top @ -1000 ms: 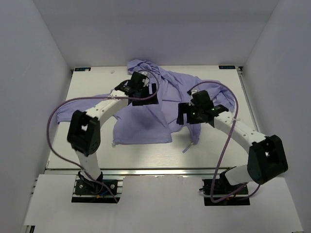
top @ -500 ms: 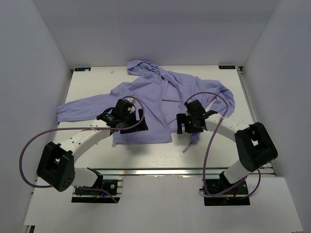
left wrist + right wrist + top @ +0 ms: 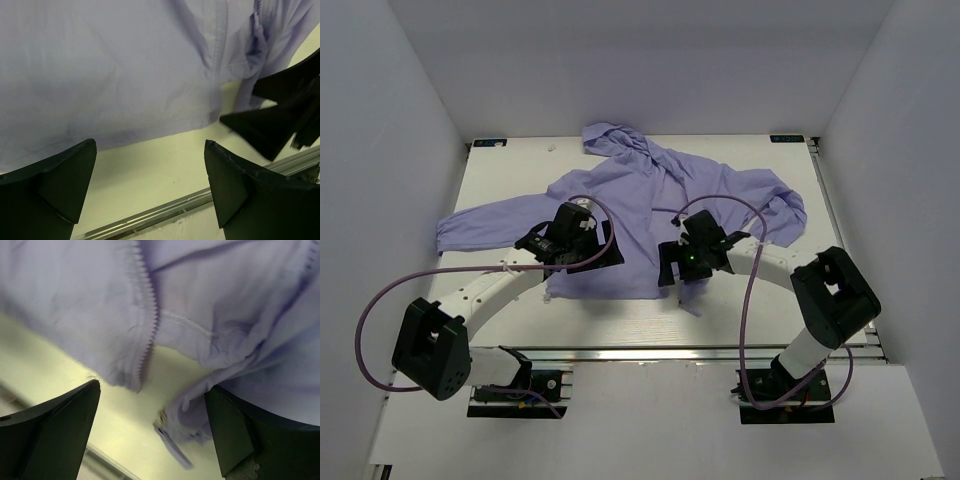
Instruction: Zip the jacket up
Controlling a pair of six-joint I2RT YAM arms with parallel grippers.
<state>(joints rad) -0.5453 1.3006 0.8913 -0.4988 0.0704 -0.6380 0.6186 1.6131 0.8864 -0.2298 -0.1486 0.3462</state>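
The left end effector (image 3: 149, 145) is seen over the near hem (image 3: 150, 134) of the jacket (image 3: 650, 200), on the left front panel. Its fingers (image 3: 70, 175) are spread wide and nothing is held between them; bare surface (image 3: 165, 172) and the hem edge are seen in the gap. The fingertips do not rest on the fabric.

The jacket is laid out flat on the surface (image 3: 790, 300), with the hood (image 3: 610, 137) toward the far edge and one sleeve stretched out to each side. The front is seen parted toward the bottom.

The right end effector (image 3: 152, 387) is placed at the lower centre of the jacket, just beside the left one. Its fingers (image 3: 65, 425) are likewise held wide apart, and nothing is gripped. Between them, in the right wrist view, a line of zipper teeth (image 3: 148, 295) is seen running down to the hem corner, with crumpled fabric to its right and bare surface below.
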